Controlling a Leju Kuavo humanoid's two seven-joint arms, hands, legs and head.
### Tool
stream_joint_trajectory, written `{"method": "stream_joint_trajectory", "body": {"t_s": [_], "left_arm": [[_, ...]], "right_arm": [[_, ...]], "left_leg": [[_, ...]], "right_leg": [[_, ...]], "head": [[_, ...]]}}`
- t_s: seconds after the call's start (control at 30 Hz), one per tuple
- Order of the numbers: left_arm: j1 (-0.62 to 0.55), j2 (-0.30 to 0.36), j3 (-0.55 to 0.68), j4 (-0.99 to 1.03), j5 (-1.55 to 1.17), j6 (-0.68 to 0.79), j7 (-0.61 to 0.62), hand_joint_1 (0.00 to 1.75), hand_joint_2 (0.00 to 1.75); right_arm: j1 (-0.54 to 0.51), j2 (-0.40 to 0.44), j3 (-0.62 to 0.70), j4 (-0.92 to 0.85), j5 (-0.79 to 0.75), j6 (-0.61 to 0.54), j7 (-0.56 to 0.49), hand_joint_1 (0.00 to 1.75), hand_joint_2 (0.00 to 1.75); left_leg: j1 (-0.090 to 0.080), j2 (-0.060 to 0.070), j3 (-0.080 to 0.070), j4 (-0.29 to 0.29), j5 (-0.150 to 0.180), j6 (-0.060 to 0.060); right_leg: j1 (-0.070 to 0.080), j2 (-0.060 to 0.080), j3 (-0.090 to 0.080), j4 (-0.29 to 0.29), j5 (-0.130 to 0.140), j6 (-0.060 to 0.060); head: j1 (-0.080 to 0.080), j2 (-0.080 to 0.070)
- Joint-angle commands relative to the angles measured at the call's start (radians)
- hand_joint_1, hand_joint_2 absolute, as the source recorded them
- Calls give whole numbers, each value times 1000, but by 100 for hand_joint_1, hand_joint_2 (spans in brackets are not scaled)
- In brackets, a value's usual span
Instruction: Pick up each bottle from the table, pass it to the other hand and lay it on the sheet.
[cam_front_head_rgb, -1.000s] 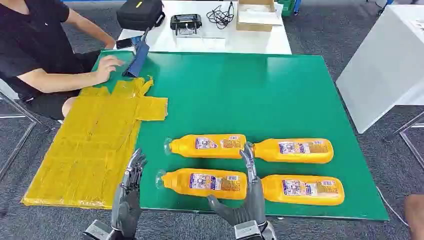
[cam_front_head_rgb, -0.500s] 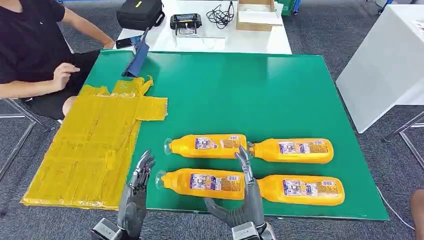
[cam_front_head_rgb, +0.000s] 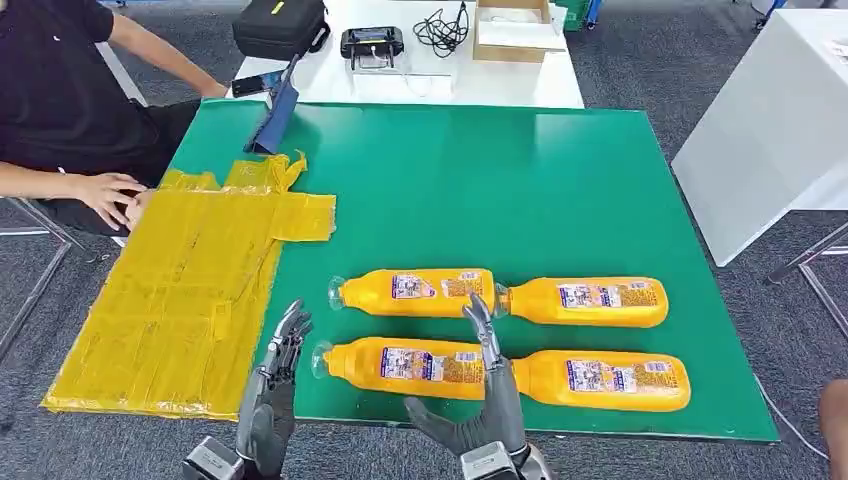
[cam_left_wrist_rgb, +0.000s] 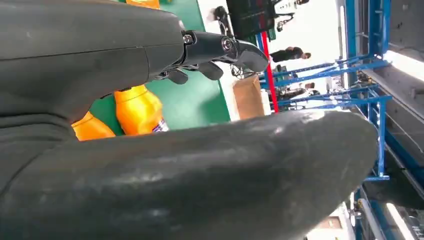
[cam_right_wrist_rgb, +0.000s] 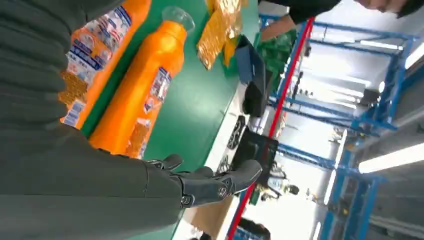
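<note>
Bottles (cam_front_head_rgb: 410, 366) glossy orange plastic, lying flat; sheet (cam_front_head_rgb: 180, 290) crinkled yellow; both hands' fingers (cam_front_head_rgb: 480, 325) spread, empty.

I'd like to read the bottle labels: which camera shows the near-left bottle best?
The head view: the near-left bottle lies in full there, label up, the right hand at its base. The right wrist view shows part of it behind the hand; the left wrist view glimpses two bottle ends, which ones unclear.

The right hand (cam_front_head_rgb: 487, 400) covers the near-left bottle's (cam_front_head_rgb: 400, 366) base — both wrists cut off below
</note>
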Motion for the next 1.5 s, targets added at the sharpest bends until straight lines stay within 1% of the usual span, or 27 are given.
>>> {"method": "stream_joint_trajectory", "body": {"t_s": [0.03, 0.07, 0.1, 0.13, 0.23, 0.27, 0.37, 0.5, 0.53, 0.6, 0.63, 0.7, 0.73, 0.77, 0.83, 0.87, 1.0, 1.03, 1.07, 1.1, 1.13, 1.17, 1.23, 1.27, 1.33, 1.43, 1.5], "left_arm": [[-56, 25, -5, 78, 27, -56, 2, 0, 0], [-73, 10, -1, 114, 18, -92, 2, 0, 0], [-84, -3, 3, 125, 9, -94, 2, 0, 0], [-87, -6, 1, 124, 6, -86, 2, 0, 0], [-74, -3, 10, 103, 13, -86, 2, 0, 0], [-66, -4, 18, 93, 13, -87, 2, 0, 0], [-54, -6, 34, 80, 12, -97, 2, 0, 0], [-45, -11, 48, 64, 5, -102, 2, 0, 0], [-41, -14, 53, 58, 1, -97, 2, 0, 0], [-32, -16, 60, 45, -2, -97, 2, 0, 0], [-28, -19, 67, 38, -2, -101, 2, 0, 0], [-26, -19, 70, 31, -4, -102, 2, 0, 0], [-26, -16, 69, 29, -2, -101, 2, 0, 0], [-28, -15, 69, 29, -1, -104, 2, 0, 0], [-28, -15, 69, 29, -1, -104, 2, 0, 0], [-28, -15, 69, 29, -1, -104, 2, 0, 0], [-29, -16, 70, 27, -4, -97, 2, 0, 0], [-28, -14, 68, 25, -3, -94, 2, 0, 0], [-28, -14, 69, 24, -1, -91, 2, 0, 0], [-27, -13, 70, 21, -1, -90, 2, 0, 0], [-26, -10, 68, 19, 1, -88, 2, 0, 0], [-28, -9, 68, 20, 3, -87, 2, 0, 0], [-29, -5, 67, 20, 6, -81, 2, 0, 0], [-30, -3, 66, 20, 10, -79, 2, 0, 0], [-30, 0, 67, 19, 15, -74, 2, 0, 0], [-25, 2, 67, 16, 19, -71, 2, 0, 0], [-23, 3, 67, 13, 23, -72, 2, 0, 0]], "right_arm": [[-76, -123, 70, 18, 134, 108, 174, 0, 175], [-196, -180, 165, 86, 293, 225, 324, 0, 175], [-270, -156, 186, 167, 302, 230, 326, 0, 175], [-332, -130, 210, 244, 317, 228, 322, 0, 175], [-388, -112, 262, 298, 364, 214, 344, 0, 175], [-401, -120, 284, 289, 379, 207, 355, 0, 175], [-444, -158, 324, 275, 380, 241, 385, 0, 175], [-509, -184, 380, 298, 409, 252, 417, 0, 175], [-528, -191, 395, 297, 441, 239, 432, 0, 175], [-563, -201, 419, 295, 473, 243, 454, 0, 175], [-589, -208, 435, 293, 487, 249, 466, 0, 175], [-617, -212, 446, 293, 489, 267, 469, 0, 175], [-629, -213, 452, 298, 466, 298, 466, 0, 175], [-639, -218, 462, 305, 449, 317, 463, 0, 175], [-639, -218, 462, 305, 449, 317, 463, 0, 175], [-639, -218, 462, 305, 449, 317, 463, 0, 175], [-644, -229, 479, 314, 450, 317, 463, 0, 175], [-647, -239, 492, 316, 432, 330, 456, 0, 175], [-652, -248, 500, 318, 432, 335, 456, 0, 175], [-653, -255, 506, 321, 432, 336, 456, 0, 175], [-661, -263, 521, 327, 419, 355, 456, 0, 175], [-669, -274, 532, 337, 404, 379, 455, 0, 175], [-680, -300, 556, 346, 369, 415, 442, 0, 175], [-684, -311, 567, 347, 356, 419, 440, 0, 175], [-678, -329, 587, 354, 343, 427, 441, 0, 175], [-658, -345, 608, 364, 340, 427, 445, 0, 175], [-641, -354, 616, 370, 337, 425, 448, 0, 175]], "left_leg": [[0, 0, 4, -3, 1, 1], [0, 0, 7, -5, 1, 1], [0, 0, 5, -4, 1, 1], [0, 5, 7, -4, 1, 1], [0, 9, 5, -4, 1, 1], [0, 8, 4, -2, 1, 0], [1, 6, 7, -2, 0, 0], [1, 8, 13, -5, 0, 1], [1, 6, 9, -3, 0, 1], [1, 6, 12, -5, 1, 1], [0, 6, 8, -2, 0, 1], [1, 8, 11, -4, 0, 1], [0, 6, 8, -2, 0, 1], [0, 6, 9, -2, 0, 1], [0, 5, 7, -1, 0, 0], [1, 5, 9, -3, 1, 1], [1, 4, 8, -2, 0, 1], [1, 5, 10, -3, 0, 1], [0, 4, 7, -1, 0, 1], [1, 5, 13, -5, 1, 1], [2, 5, 15, -7, 1, 2], [0, 4, 8, -2, 1, 1], [1, 4, 11, -4, 1, 1], [0, 3, 8, -2, 1, 1], [1, 3, 10, -4, 1, 1], [0, 3, 8, -2, 0, 1], [1, 2, 12, -4, 1, 1]], "right_leg": [[0, -1, 4, -3, 1, 0], [0, -1, 7, -5, 1, 0], [0, -1, 6, -4, 1, 0], [0, 4, 6, -5, 3, 0], [0, 8, 5, -4, 4, 0], [0, 7, 3, -2, 3, 0], [0, 5, 6, -2, 2, 0], [1, 6, 12, -5, 2, 1], [0, 5, 8, -2, 2, 1], [1, 4, 12, -5, 2, 1], [0, 5, 7, -1, 1, 1], [1, 6, 10, -4, 2, 1], [0, 5, 7, -2, 2, 1], [0, 5, 8, -2, 2, 1], [0, 4, 6, -1, 1, 0], [1, 4, 9, -3, 2, 0], [0, 4, 8, -2, 1, 0], [1, 4, 9, -3, 1, 0], [0, 3, 7, -1, 1, 1], [1, 3, 13, -6, 2, 0], [2, 3, 15, -8, 3, 1], [0, 3, 7, -2, 1, 1], [1, 3, 11, -5, 2, 1], [0, 2, 8, -2, 1, 1], [1, 2, 11, -5, 2, 1], [0, 2, 7, -2, 1, 1], [1, 1, 12, -5, 1, 0]], "head": [[0, 0], [0, 0], [0, 0], [-1, 0], [0, 0], [0, 0], [0, 0], [-1, 0], [0, 0], [0, 0], [0, 0], [0, 0], [0, 0], [0, 0], [0, 0], [0, 0], [0, 0], [0, 0], [0, 0], [0, 0], [0, 0], [0, 0], [0, 0], [0, 0], [0, 0], [0, 0], [0, 0]]}}
